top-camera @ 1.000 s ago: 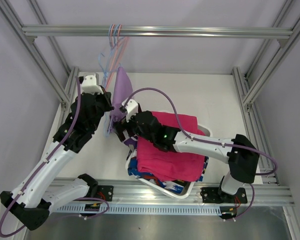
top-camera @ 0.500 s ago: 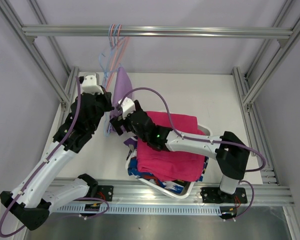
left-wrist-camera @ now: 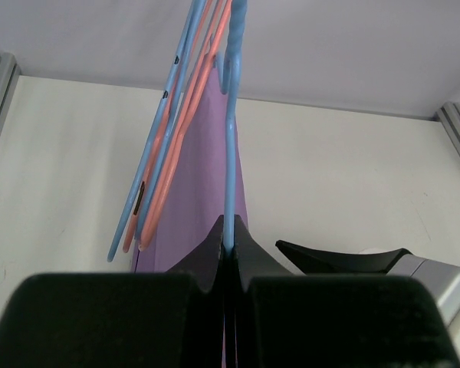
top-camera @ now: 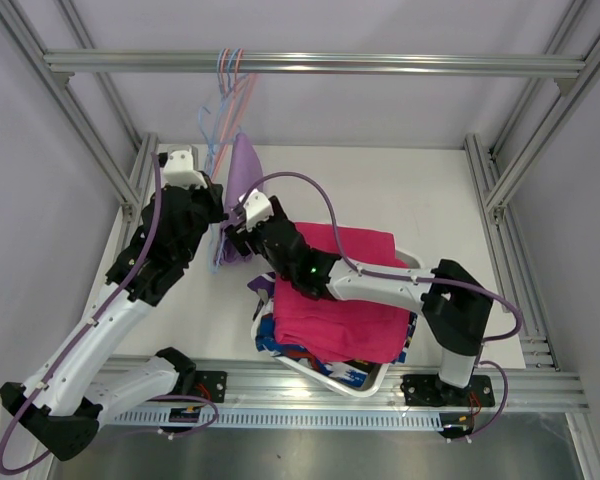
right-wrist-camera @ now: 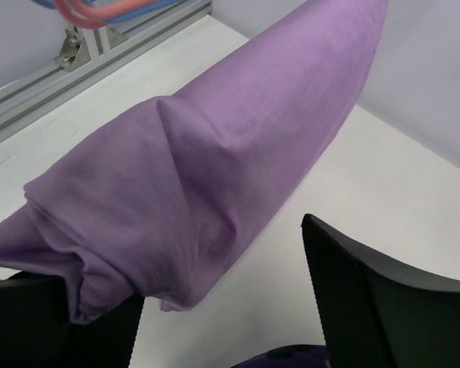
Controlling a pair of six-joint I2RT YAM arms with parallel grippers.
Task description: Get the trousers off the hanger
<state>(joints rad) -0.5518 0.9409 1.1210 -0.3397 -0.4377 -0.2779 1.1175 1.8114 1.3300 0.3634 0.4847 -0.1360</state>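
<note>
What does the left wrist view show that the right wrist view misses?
Only left wrist: the left tool shut on the blue hanger. Only right wrist: the right tool open, the bunched end of the lilac trousers between its fingers, a frame rail behind. Both: the lilac trousers, the spare coral and blue hangers, the white table.

Hangers point(top-camera: 218, 120) crowd left of lilac trousers point(top-camera: 244, 172); table point(top-camera: 400, 195) right open.
</note>
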